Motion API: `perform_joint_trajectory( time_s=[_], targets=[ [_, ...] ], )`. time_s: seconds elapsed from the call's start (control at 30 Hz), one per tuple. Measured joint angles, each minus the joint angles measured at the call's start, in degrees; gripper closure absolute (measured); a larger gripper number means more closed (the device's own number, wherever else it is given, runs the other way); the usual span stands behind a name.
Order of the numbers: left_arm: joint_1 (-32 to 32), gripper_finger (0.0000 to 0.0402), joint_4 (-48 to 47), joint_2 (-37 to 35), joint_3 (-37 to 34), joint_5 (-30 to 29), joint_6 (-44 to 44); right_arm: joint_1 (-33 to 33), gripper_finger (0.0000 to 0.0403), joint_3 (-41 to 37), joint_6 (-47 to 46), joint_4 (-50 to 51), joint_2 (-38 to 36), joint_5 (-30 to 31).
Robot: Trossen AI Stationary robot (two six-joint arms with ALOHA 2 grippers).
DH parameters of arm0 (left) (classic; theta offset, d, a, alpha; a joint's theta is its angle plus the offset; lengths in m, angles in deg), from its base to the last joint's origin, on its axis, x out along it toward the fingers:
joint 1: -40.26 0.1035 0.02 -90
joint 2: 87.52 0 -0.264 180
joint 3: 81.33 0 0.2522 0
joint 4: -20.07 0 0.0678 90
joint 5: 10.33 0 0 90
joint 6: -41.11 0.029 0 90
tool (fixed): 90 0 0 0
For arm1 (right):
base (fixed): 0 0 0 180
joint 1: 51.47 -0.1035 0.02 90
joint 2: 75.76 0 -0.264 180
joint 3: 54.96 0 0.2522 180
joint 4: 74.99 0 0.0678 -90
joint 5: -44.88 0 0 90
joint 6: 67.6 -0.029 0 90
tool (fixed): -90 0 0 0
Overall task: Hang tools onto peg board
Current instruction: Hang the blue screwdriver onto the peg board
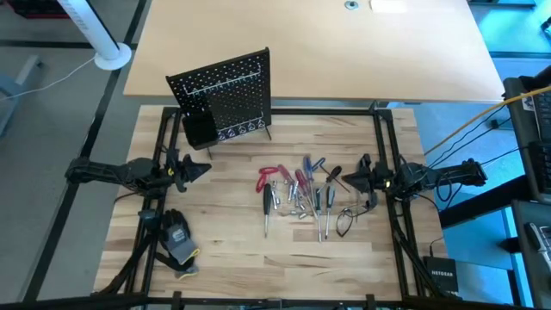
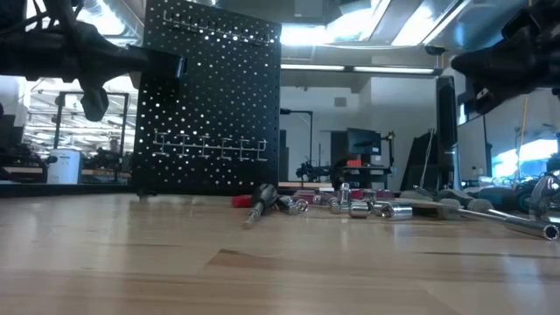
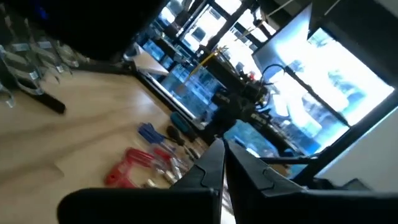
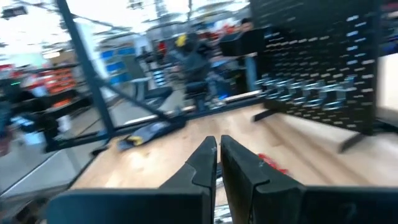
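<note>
Desk [image 1: 241,250] fills frame centre. Peg board [image 1: 228,90] upright, upper left of centre. Tools [image 1: 301,194] heaped mid-frame, tangled. Left gripper [image 1: 200,170] and right gripper [image 1: 349,179] flanking, jaws pressed together, empty. Risk: snagging neighbours from overlapping pile.

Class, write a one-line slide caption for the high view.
Tools lie scattered mid-table before the upright peg board, a glove nearby, while the left hand and right hand wait at either side, shut.

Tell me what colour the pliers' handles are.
Red; the pliers show best in the high view.
</note>
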Motion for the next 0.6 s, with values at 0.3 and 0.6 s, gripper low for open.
perform_joint_trajectory(
  time_s=[0.3, 0.6],
  targets=[
    [0.0, 0.0396, 0.1, 0.0, 0.0, -2.1, 12.4, 0.0, 0.0377, 0.0, 7.0, -2.4, 0.2, 8.3],
    [0.0, 0.0396, 9.2, 0.0, 0.1, -2.6, 24.2, 0.0, 0.0377, 5.5, 6.4, -4.8, 8.2, 9.3]
  ],
)
